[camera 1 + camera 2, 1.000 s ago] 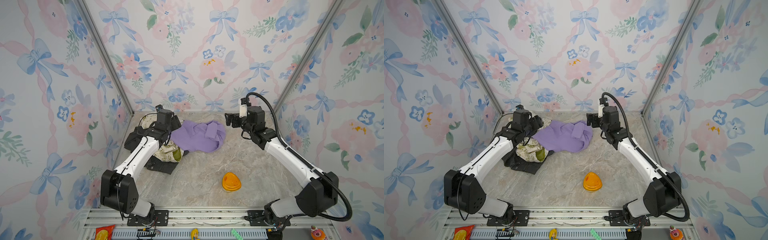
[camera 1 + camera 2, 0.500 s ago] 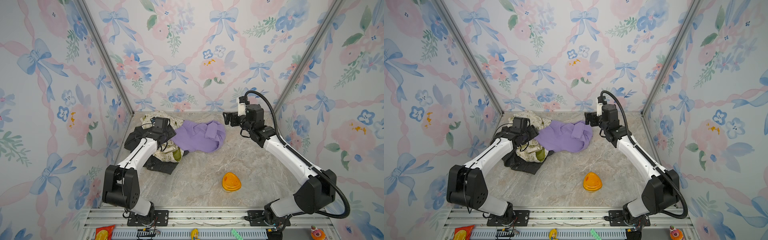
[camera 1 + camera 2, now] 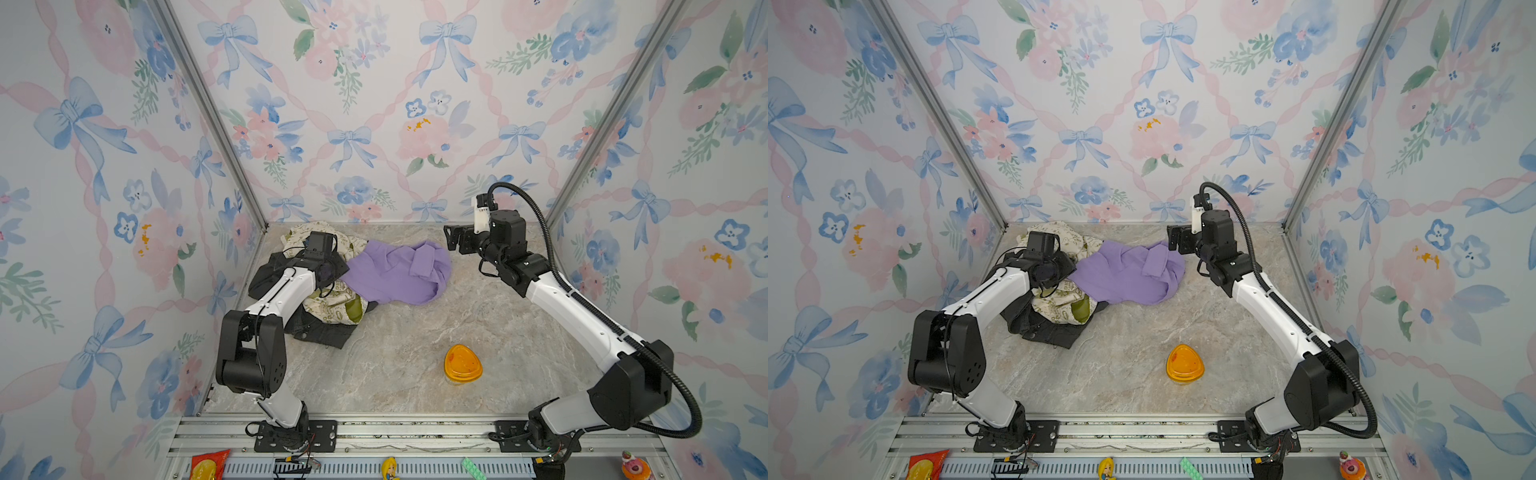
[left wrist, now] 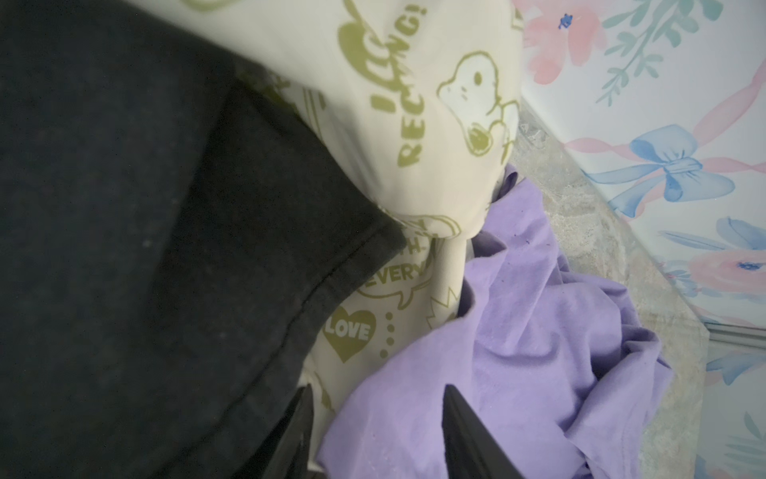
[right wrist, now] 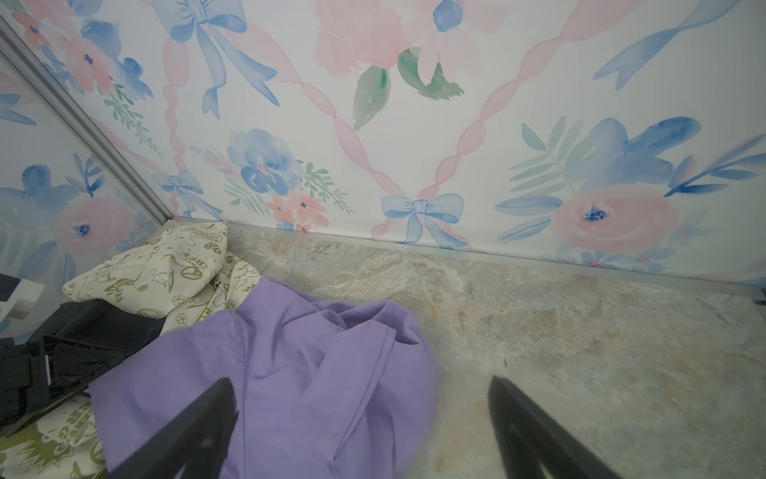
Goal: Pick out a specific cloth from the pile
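Note:
The lavender cloth lies spread on the marble floor, its left edge resting on the pile of cream printed and dark garments. My left gripper points down into that edge. Its jaws stand apart, with a fold of the cloth and a strip of cream fabric between them. In both top views the left wrist hides those jaws. My right gripper hovers open high over the floor near the cloth's right edge, holding nothing.
An orange lid lies on the floor towards the front, right of centre. The pile sits in the back left corner against the walls. The back wall runs close behind both grippers. A dark garment fills much of the left wrist view.
My left arm has drawn back and dropped onto the pile at the cloth's left edge, and its jaws have narrowed. My right gripper has shifted slightly left towards the cloth, still wide open.

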Robot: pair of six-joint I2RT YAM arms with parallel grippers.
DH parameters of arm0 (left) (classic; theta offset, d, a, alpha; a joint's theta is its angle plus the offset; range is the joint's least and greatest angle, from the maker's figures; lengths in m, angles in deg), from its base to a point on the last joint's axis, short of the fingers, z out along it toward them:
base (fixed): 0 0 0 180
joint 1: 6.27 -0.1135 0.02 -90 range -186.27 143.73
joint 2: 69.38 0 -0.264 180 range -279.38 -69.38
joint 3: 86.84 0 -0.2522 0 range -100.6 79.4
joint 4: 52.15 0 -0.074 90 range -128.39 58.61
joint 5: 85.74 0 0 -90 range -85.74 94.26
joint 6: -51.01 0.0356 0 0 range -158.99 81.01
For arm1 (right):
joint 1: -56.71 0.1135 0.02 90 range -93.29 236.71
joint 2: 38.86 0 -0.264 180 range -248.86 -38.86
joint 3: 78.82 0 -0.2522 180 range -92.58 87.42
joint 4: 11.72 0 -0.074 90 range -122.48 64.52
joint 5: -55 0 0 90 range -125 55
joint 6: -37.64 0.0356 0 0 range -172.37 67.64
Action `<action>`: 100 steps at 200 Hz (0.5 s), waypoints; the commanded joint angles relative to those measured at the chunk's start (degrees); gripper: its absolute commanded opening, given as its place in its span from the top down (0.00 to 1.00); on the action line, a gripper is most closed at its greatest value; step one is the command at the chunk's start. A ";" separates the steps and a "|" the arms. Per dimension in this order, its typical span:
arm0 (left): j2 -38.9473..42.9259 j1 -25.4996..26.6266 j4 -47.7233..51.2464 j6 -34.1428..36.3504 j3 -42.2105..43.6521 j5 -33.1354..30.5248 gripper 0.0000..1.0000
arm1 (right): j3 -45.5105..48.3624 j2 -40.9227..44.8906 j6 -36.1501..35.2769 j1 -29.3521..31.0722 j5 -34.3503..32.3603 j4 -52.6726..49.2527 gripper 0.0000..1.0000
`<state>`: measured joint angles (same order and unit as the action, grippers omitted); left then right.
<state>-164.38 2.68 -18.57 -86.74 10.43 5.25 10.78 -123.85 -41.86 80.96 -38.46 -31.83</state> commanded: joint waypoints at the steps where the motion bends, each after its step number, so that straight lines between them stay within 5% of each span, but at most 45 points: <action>1: -1.48 -0.37 0.64 0.25 -1.08 1.66 0.59 | 0.16 1.41 0.49 0.75 -1.08 -0.93 0.03; 38: -3.23 0.08 0.64 -0.11 -2.50 1.96 0.76 | -0.53 0.80 -0.21 0.78 -1.18 -0.94 0.03; 69: -4.42 0.47 0.55 0.24 -5.01 2.31 1.00 | -1.25 0.05 -0.35 0.86 -1.06 -0.93 0.03; 100: -4.67 1.38 0.50 1.21 -8.91 1.88 1.00 | -1.55 -0.52 -0.72 0.85 -0.81 -0.70 0.03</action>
<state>-168.51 3.22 -18.46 -87.04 5.16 7.13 10.71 -123.85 -42.08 81.20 -38.64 -31.85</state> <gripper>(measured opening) 0.048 0.970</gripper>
